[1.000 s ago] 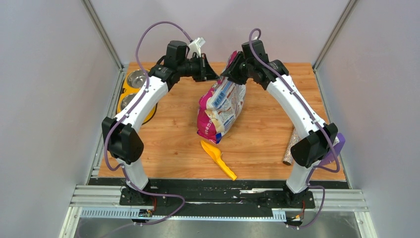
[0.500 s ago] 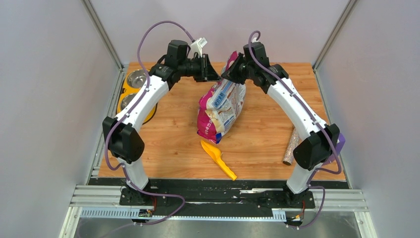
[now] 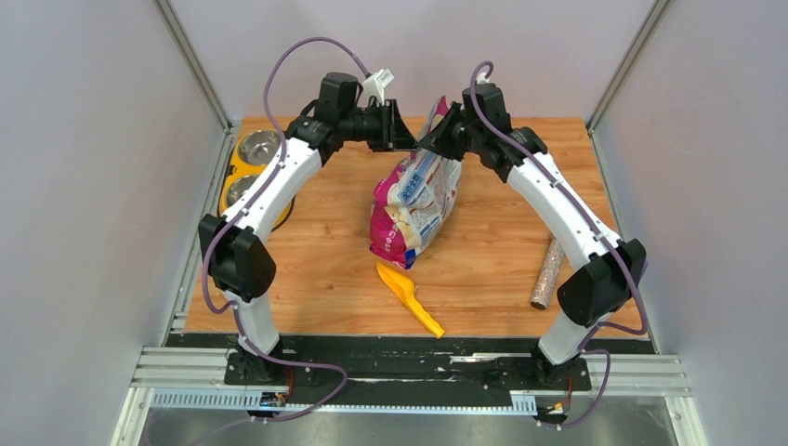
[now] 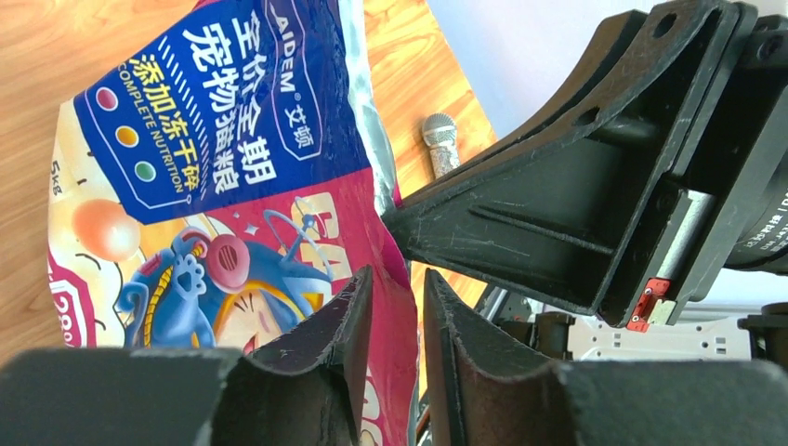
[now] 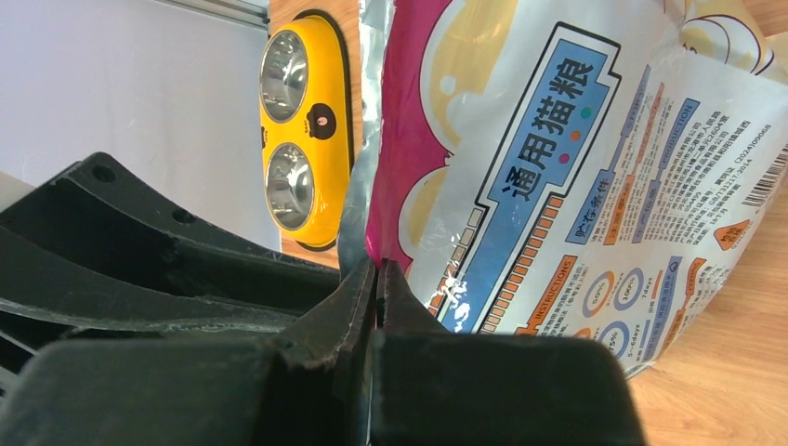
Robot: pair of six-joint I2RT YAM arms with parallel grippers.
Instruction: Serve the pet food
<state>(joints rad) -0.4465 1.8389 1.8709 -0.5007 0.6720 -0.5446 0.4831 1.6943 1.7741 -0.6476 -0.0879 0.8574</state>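
The pink, blue and white pet food bag (image 3: 415, 200) stands tilted in the middle of the table, its top held up. My right gripper (image 3: 435, 139) is shut on the bag's silver and pink top edge, as the right wrist view (image 5: 379, 265) shows against the bag's printed back (image 5: 576, 167). My left gripper (image 3: 405, 137) is at the same top edge from the left. In the left wrist view (image 4: 398, 274) its jaws stand slightly apart with the pink edge of the bag (image 4: 214, 139) between them. No kibble is visible.
A yellow double bowl stand (image 3: 251, 172) with two steel bowls sits at the table's left edge, also in the right wrist view (image 5: 297, 130). A yellow scoop (image 3: 409, 297) lies in front of the bag. A speckled tube (image 3: 545, 274) lies at the right.
Both grippers have stayed about in place at the bag's top. The left gripper has opened slightly at the bag's edge. The bag's body has stayed in place.
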